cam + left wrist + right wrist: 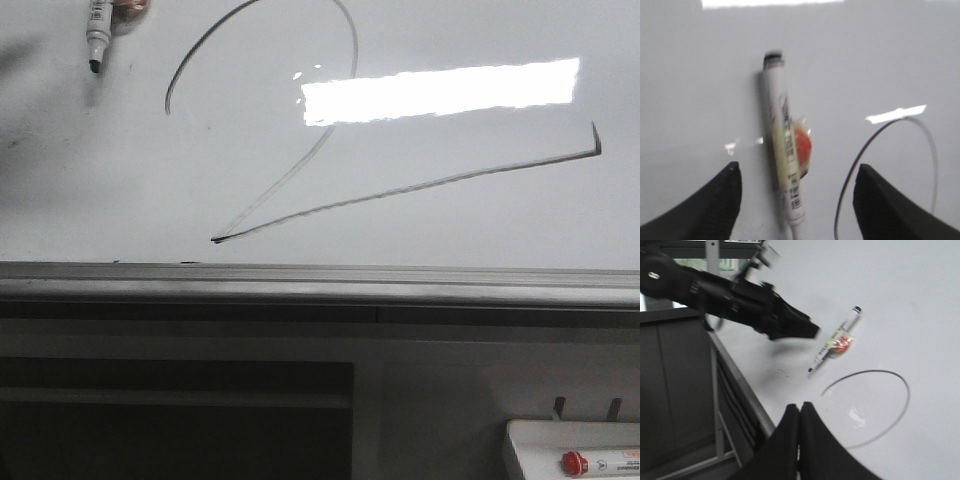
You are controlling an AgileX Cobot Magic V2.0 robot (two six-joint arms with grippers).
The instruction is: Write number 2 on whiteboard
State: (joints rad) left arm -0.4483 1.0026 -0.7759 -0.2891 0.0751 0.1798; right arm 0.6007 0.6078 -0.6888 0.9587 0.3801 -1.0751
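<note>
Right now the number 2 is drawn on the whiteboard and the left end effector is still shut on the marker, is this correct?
Not quite. The number 2 is drawn on the whiteboard, but the left end effector is open: in the left wrist view its fingers stand wide apart, clear of the marker on both sides.

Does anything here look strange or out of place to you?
Yes. The black marker sits against the whiteboard with no claw gripping it: the left claw is open on either side of it without touching. A red blob clings to its barrel. The number 2 itself looks stretched, with a long slanted base.
</note>
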